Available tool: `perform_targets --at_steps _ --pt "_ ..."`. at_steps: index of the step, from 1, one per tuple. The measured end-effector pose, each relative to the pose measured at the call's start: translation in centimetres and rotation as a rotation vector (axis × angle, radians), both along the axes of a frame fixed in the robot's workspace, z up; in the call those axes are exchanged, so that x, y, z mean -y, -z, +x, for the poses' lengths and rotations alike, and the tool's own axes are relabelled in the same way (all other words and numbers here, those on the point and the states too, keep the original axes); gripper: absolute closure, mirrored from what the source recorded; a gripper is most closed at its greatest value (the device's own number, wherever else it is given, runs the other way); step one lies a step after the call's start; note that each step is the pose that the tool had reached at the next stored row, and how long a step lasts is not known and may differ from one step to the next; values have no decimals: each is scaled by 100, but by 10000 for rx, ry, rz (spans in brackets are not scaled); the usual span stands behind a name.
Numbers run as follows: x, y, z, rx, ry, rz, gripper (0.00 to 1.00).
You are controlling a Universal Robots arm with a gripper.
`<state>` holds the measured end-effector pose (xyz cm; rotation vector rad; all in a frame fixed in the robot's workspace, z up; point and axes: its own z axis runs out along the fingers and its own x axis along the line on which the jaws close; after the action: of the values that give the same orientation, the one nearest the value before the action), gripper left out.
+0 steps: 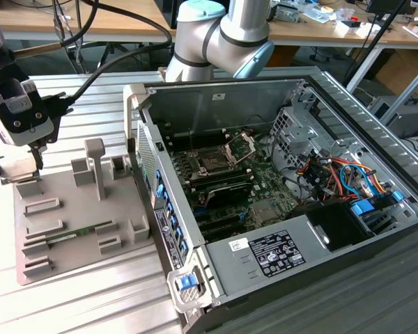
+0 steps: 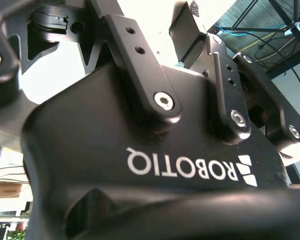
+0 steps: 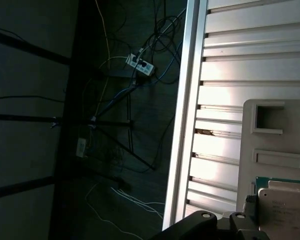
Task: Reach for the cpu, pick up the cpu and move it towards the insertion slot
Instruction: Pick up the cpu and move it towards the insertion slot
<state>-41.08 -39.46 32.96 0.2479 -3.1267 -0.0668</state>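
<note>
The cpu (image 1: 18,166), a small pale square chip, is held up near the grey fixture plate (image 1: 90,261) at the exterior view's left. My gripper (image 1: 14,174) holds it, with a dark finger on either side of the chip. In the first wrist view the cpu (image 3: 286,212) shows its silvery top and thin rim beside a dark finger (image 3: 250,206). The insertion slot (image 1: 213,162), a dark square socket with its silver frame (image 1: 240,145) swung up, sits on the motherboard inside the open computer case (image 1: 348,115).
A green memory stick (image 1: 76,236) lies in a groove of the fixture plate, and an upright grey post (image 1: 96,167) stands between the gripper and the case. The case's wall (image 1: 150,160) rises beside the plate. Drive cage and coloured cables fill the case's right side.
</note>
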Motion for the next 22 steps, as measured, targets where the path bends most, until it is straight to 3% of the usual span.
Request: perform_targets --at_steps 22 --pt "0 -78 0 0 0 1 45"
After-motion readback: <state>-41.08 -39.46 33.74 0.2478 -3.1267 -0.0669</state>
